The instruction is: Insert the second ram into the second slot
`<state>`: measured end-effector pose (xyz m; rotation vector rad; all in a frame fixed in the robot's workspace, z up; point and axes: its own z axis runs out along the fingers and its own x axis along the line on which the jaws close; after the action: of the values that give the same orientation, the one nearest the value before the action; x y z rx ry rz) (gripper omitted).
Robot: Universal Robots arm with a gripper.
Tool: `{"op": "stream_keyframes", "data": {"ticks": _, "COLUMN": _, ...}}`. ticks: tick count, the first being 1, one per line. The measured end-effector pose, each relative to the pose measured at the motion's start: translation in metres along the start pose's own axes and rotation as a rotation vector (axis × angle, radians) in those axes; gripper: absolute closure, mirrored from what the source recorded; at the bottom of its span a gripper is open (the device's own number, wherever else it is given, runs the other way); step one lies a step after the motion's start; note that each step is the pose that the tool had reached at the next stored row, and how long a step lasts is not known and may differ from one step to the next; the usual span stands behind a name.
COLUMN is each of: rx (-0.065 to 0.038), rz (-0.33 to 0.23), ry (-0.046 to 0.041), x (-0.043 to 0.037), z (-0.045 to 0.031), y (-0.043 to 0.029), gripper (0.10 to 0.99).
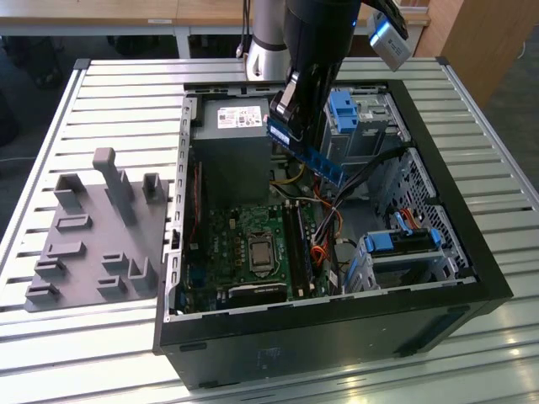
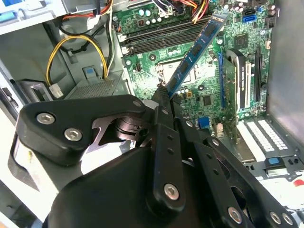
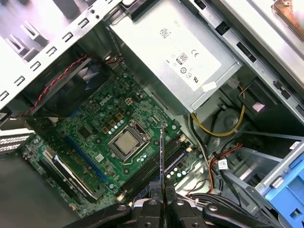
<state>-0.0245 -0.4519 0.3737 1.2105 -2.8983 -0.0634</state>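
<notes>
Gripper [image 2: 163,95] tight on one end of second ram [image 2: 197,50], over motherboard [image 2: 147,59]

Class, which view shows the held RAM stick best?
The second wrist view: the RAM stick shows its blue face and chips. The first wrist view sees the stick edge-on; in the exterior view the stick is tilted.

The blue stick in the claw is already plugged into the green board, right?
Not quite. The claw does hold the stick, but it is not plugged in. The exterior view shows it tilted in the air above the green board, clear of the slots.
</notes>
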Motion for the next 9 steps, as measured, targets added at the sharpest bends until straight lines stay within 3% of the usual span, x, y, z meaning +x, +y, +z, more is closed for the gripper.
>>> {"op": "stream_keyframes", "data": {"ticks": 9, "rx": 0.001, "rz": 0.056, "ry": -0.0016, "x": 0.0000, "z": 0.0006, "y": 0.0000, "gripper": 0.949}}
